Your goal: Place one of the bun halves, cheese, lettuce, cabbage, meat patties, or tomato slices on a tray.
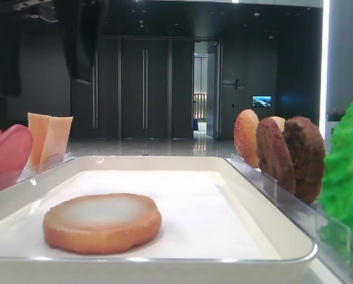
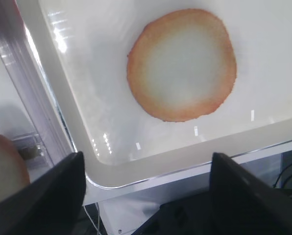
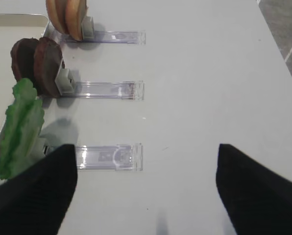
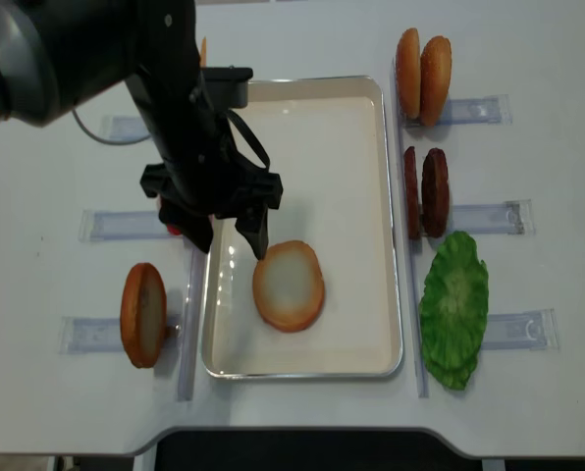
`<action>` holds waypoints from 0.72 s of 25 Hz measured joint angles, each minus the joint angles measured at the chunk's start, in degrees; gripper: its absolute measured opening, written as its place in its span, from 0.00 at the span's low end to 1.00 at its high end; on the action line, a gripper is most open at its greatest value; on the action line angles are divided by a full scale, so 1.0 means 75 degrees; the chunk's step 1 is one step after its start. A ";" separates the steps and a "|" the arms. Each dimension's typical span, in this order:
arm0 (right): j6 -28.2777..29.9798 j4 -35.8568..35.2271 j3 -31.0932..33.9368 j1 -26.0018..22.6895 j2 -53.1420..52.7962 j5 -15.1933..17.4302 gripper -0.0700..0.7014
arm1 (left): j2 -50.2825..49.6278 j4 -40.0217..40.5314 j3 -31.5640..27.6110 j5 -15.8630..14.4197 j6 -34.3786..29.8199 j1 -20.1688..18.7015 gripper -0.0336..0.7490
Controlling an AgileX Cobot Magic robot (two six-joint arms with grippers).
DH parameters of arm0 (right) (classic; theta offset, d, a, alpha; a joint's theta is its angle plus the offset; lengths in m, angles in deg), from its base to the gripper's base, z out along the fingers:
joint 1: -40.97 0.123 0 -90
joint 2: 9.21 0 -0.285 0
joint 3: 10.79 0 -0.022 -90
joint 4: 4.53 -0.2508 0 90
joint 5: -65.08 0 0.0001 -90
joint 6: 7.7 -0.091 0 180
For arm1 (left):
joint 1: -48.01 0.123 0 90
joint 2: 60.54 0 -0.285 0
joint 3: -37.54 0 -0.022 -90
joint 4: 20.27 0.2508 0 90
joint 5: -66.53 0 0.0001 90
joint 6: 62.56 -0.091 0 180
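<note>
A white tray (image 4: 302,98) sits in the middle of a white counter (image 4: 528,412). One bun half (image 4: 289,286) lies flat on the tray's liner, pale cut face up, in the near-left part of the tray, close to the left and front rims but touching neither.

The left gripper (image 4: 232,233) hangs above the tray's left edge, just beside the bun and clear of it. Its two dark fingers (image 2: 43,191) are spread wide with nothing between them; in the left wrist view they frame the tray's near corner with the bun beyond. The right gripper (image 3: 146,186) is over bare counter on the right, fingers spread and empty too.

Clear holders flank the tray. On the right stand two more bun halves (image 4: 422,77), two dark patties (image 4: 425,192) and green lettuce (image 4: 453,309). On the left stands another bun half (image 4: 143,314) on edge; the low front view also shows red tomato slices (image 1: 7,151) and pale orange cheese (image 1: 49,137) there.

The placement looks done. The risk now is the left arm's exit: its fingers are well above the rim, but a low sideways move could clip the tray and shift it, or knock the upright bun in the holder just to the left. A dip could drag the placed bun off its spot.
</note>
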 joint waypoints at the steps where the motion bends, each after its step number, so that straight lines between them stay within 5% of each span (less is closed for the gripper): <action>1: 0.0000 0.0000 0.0000 0.0000 0.0000 0.0000 0.81 | 0.0015 0.0000 0.0074 -0.0024 0.0009 -0.0028 0.81; 11: 0.0000 0.0000 0.0000 0.0000 0.0000 0.0000 0.81 | 0.0454 0.0390 0.0160 -0.0117 0.0018 0.0002 0.81; 18: 0.0000 0.0000 0.0000 0.0000 0.0000 0.0000 0.81 | 0.1422 0.0872 0.0160 -0.0154 -0.0300 0.1021 0.77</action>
